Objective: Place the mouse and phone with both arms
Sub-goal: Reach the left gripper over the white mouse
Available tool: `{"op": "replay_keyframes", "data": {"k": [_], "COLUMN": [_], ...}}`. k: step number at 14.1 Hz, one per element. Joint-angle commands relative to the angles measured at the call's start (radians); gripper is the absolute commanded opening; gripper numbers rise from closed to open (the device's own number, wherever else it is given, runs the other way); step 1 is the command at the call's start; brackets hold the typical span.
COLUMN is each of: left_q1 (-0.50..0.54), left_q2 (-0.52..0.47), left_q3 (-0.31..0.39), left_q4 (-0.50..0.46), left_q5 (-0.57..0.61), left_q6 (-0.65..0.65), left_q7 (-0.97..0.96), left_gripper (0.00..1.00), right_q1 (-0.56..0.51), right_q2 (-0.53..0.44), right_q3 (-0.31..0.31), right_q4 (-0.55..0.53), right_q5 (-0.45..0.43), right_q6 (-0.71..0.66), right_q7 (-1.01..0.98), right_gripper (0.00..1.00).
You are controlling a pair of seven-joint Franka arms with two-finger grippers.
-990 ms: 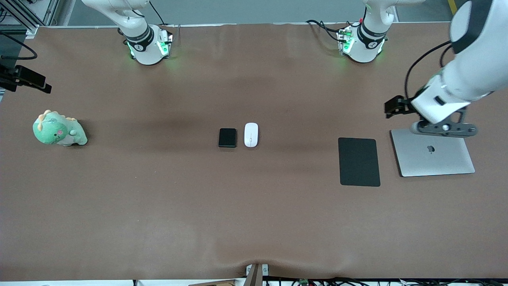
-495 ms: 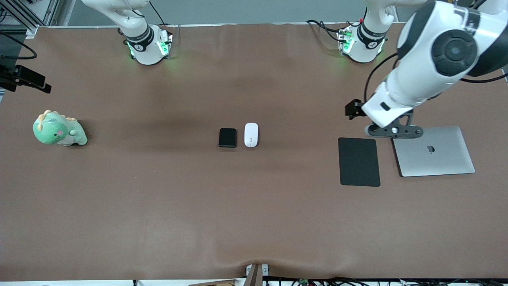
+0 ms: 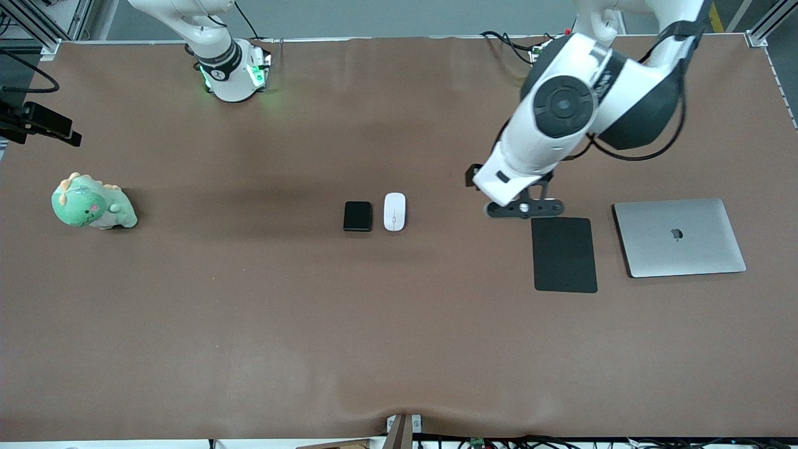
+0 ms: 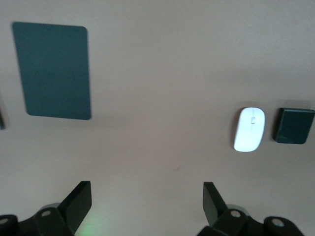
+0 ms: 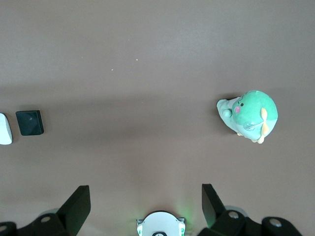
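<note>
The left gripper (image 3: 525,207) hangs with its jaws spread wide and empty over bare table, just at the corner of the black mouse pad (image 3: 564,254) that is farthest from the front camera and toward the right arm's end. The right gripper (image 5: 142,204) is also spread wide and empty, held high above its own arm's base while that arm waits. The mouse (image 3: 394,211) is a small glossy white oval with a thin grey line down its middle, lying flat near the middle of the table. Just beside it, toward the right arm's end and apart by a narrow gap, lies the phone (image 3: 357,216), a small black slab with rounded corners. A closed silver laptop (image 3: 679,237) sits beside the mouse pad, and a green plush dinosaur (image 3: 91,203) stands near the right arm's end.
</note>
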Motion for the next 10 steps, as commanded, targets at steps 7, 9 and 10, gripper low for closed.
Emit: {"op": "replay_keyframes", "data": {"k": [7,9,10], "left_q1": [-0.197,-0.204,-0.221], "left_q2": [0.166,0.209,0.233], "left_q3": [0.014,0.013,0.014], "left_q4": [0.056,0.056,0.057], "left_q5": [0.019,0.040,0.042], "left_q6": [0.173,0.240,0.278], "left_q7": [-0.205,-0.194,-0.194], "left_gripper": [1.00,1.00,1.00], "right_q1": [0.005,0.005,0.007], "right_q2": [0.007,0.007,0.009], "right_q3": [-0.003,-0.003,-0.003], "right_q4": [0.020,0.020,0.020], "right_q5": [-0.010,-0.009,-0.010], "right_q6": [-0.001,-0.001,-0.001], "right_q7": [-0.008,-0.008,-0.008], "right_gripper": [1.00,1.00,1.00]}}
